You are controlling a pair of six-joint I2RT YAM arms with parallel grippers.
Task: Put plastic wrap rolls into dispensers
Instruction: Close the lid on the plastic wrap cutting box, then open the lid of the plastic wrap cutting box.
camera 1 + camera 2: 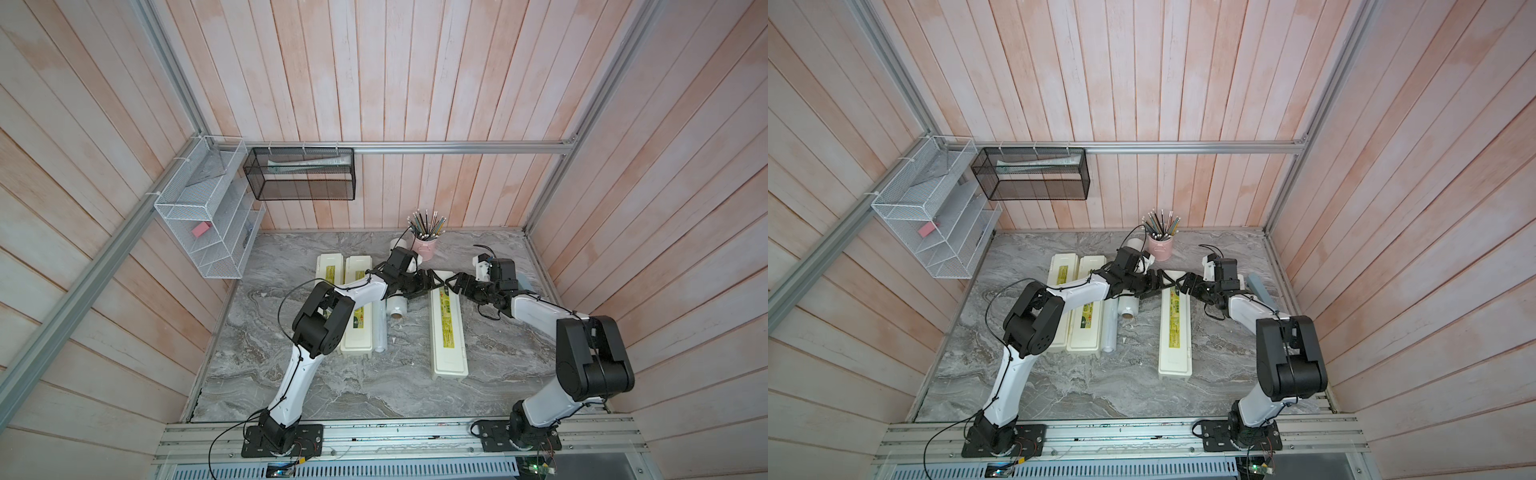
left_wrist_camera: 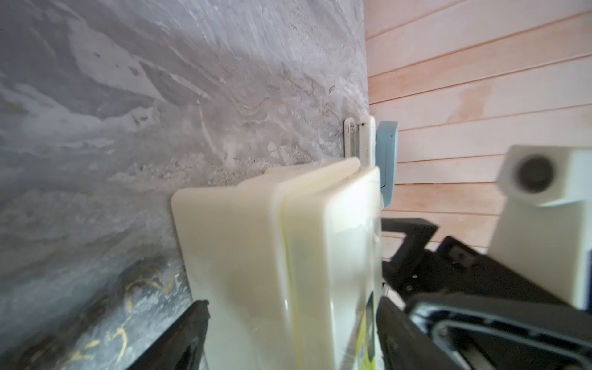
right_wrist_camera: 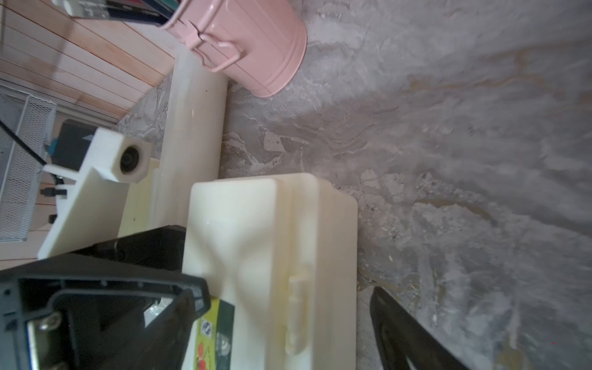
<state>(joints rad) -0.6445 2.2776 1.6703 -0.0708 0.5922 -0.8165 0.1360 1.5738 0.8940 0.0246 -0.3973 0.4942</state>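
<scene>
Cream dispenser (image 1: 448, 332) is lying closed, apart from the plastic wrap rolls (image 1: 379, 332) on the marble (image 1: 332, 386); right gripper (image 3: 286, 290) is straddling its far end, jaws spread, one standing off; left gripper (image 2: 291, 302) is straddling likewise, contact unclear; lid-opening seems in hand, calling for lifting while bracing the base.

walls (image 1: 415, 62): pale pink planks | tabletop (image 1: 332, 386): grey marble | rail (image 1: 457, 147): aluminium

Dispenser (image 3: 272, 240) smooth cream plastic; tabletop (image 3: 448, 160) grey marble-look; cup (image 3: 256, 48) glossy pink metal.
</scene>
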